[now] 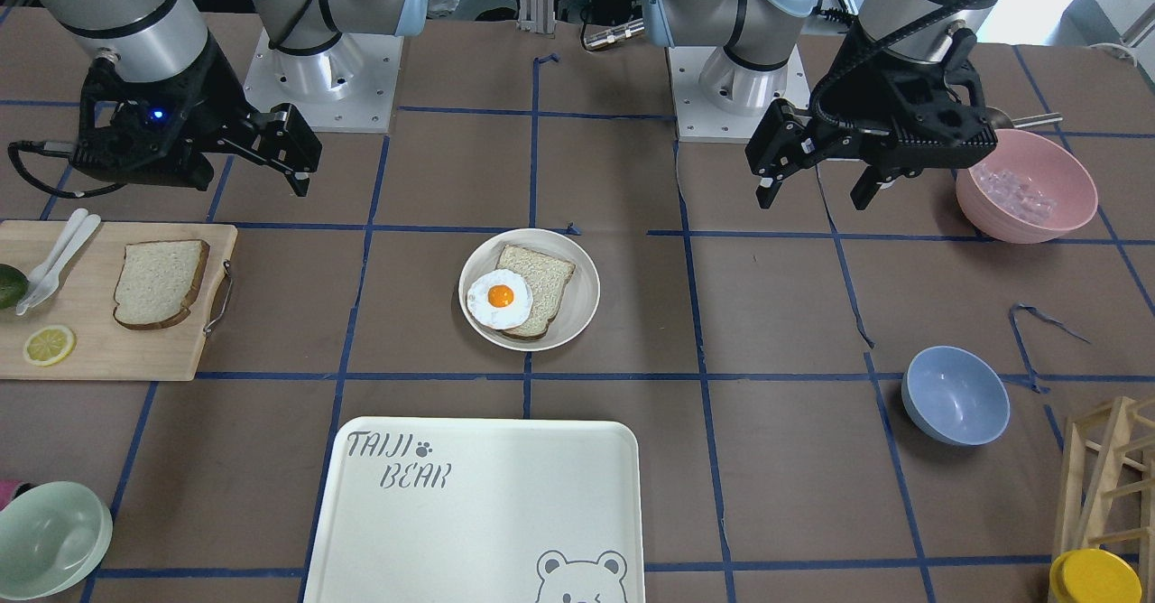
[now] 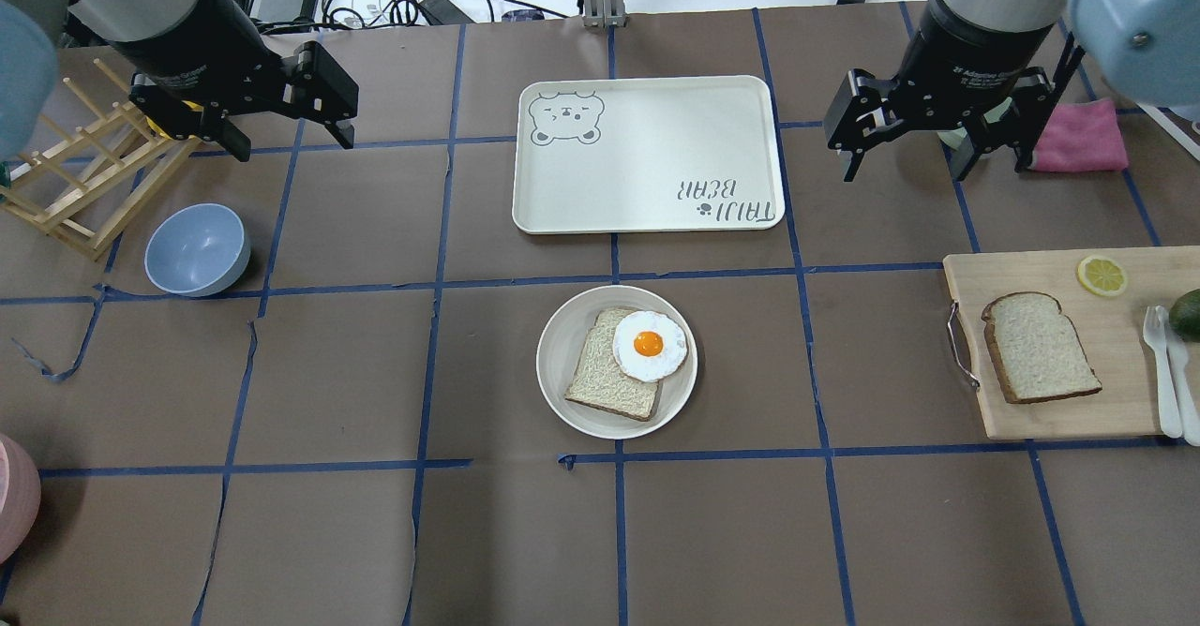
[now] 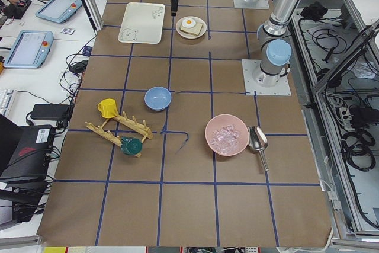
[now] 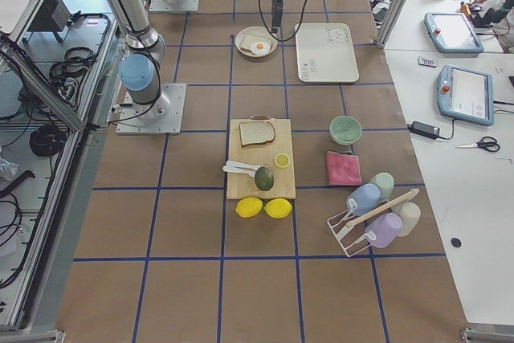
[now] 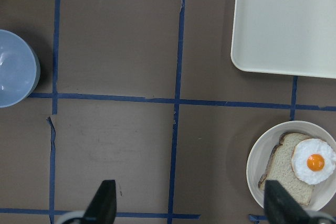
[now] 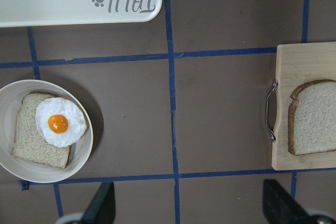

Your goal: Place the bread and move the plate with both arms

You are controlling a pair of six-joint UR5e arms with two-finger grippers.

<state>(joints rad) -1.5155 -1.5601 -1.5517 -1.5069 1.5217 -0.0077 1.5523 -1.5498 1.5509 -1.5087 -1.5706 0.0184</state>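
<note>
The bread [image 2: 1039, 347], a pale slice with dark crust, lies on a wooden cutting board [image 2: 1125, 401] at the right; it also shows in the front view [image 1: 160, 283] and the right wrist view [image 6: 315, 116]. The plate [image 2: 553, 364] sits mid-table and holds a tanner slice topped with a fried egg [image 2: 649, 345]. Its rim shows in the front view [image 1: 582, 296] and the left wrist view [image 5: 254, 163]. My left gripper [image 2: 291, 139] hangs open and empty above the table's far left. My right gripper [image 2: 905, 174] hangs open and empty beyond the board.
A white bear-printed tray [image 2: 645, 153] lies beyond the plate. A blue bowl [image 2: 197, 249] and a wooden rack [image 2: 75, 176] are at the left, a pink bowl of ice [image 1: 1026, 186] near the left arm. A pink cloth [image 2: 1087, 134], a lemon slice [image 2: 1102, 275] and white cutlery [image 2: 1167, 373] are at the right.
</note>
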